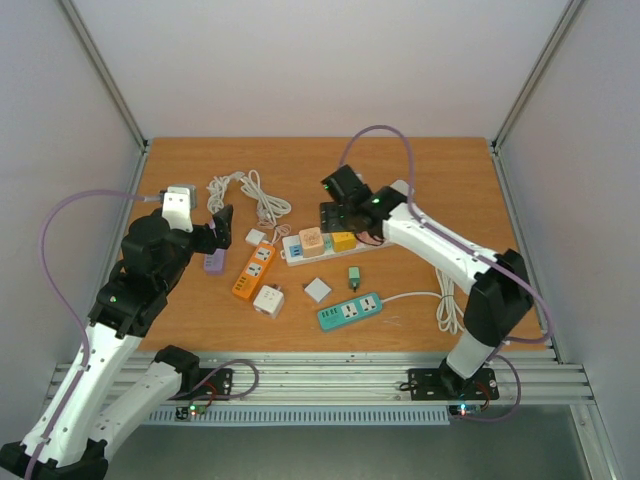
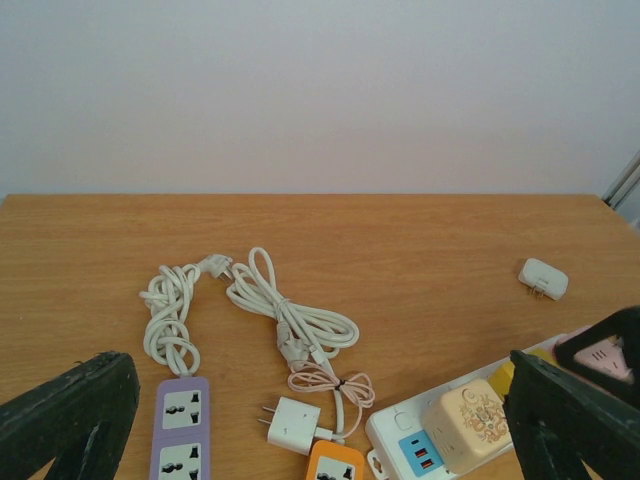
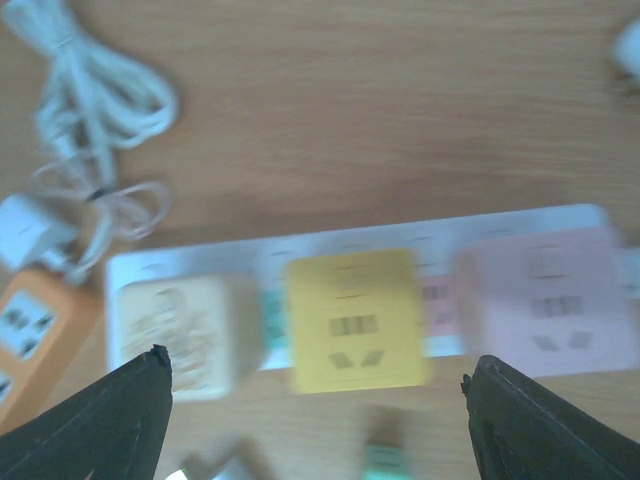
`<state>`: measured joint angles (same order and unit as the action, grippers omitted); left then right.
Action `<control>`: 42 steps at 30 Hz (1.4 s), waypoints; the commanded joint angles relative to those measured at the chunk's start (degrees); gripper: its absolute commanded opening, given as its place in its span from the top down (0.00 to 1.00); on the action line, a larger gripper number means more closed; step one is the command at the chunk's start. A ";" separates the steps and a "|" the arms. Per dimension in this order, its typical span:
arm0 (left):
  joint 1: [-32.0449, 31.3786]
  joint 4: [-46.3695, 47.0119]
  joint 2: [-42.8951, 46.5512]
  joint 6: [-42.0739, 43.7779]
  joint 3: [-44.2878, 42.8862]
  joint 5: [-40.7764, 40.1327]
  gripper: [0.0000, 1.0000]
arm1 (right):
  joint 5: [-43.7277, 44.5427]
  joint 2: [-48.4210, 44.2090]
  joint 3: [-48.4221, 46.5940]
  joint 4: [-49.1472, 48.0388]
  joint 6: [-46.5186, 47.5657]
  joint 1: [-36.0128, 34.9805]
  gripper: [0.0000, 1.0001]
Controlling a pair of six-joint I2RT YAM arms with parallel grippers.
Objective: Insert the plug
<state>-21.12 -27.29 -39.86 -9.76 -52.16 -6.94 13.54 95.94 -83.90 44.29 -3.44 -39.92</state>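
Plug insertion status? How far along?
Done, apparently: cream adapter, yellow adapter and pink adapter sit on the white strip. In hand: nothing. The right gripper is open over the yellow one, and the left gripper is open and empty. Left: possibly the loose green plug. Blur makes full seating hard to confirm.

1. Pretty blurry, but a white power strip [image 3: 190, 262] runs across mid-frame.
2. Plugged into it, left to right: cream cube [image 3: 180, 335], yellow cube [image 3: 355, 320], pink cube [image 3: 550, 300].
3. Orange strip [image 3: 35, 330] at the left edge, white cable [image 3: 95, 95] upper left.
4. Right gripper [image 3: 315, 360] jaws sit in the bottom corners, spread wide, touching nothing.
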 commanded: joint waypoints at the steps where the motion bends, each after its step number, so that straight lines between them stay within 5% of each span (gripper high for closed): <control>1: -0.08 1.46 -0.07 -0.39 -1.01 0.28 0.01 | 5.71 -4.16 4.77 -0.24 -3.01 7.00 0.17; 13: -0.06 1.39 -0.50 -0.44 -1.00 0.70 0.01 | -1.82 6.04 1.78 -1.13 -14.92 23.36 0.01; 26: -0.06 1.46 -0.81 -0.55 -1.20 1.12 0.01 | 8.02 33.54 -31.13 13.72 -21.05 26.17 0.01; 35: -0.06 1.66 -1.53 -0.95 -1.10 1.92 0.01 | -5.82 43.07 -38.25 11.41 -16.86 29.72 0.01; 42: -0.06 1.60 -1.71 -1.05 -1.01 1.91 0.01 | -4.04 48.29 -43.41 15.75 -16.99 29.72 0.02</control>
<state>-21.12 -27.40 -41.63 -10.15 -52.16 -5.34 9.89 141.69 -124.14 56.97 -20.47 -9.78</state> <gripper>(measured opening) 0.994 0.985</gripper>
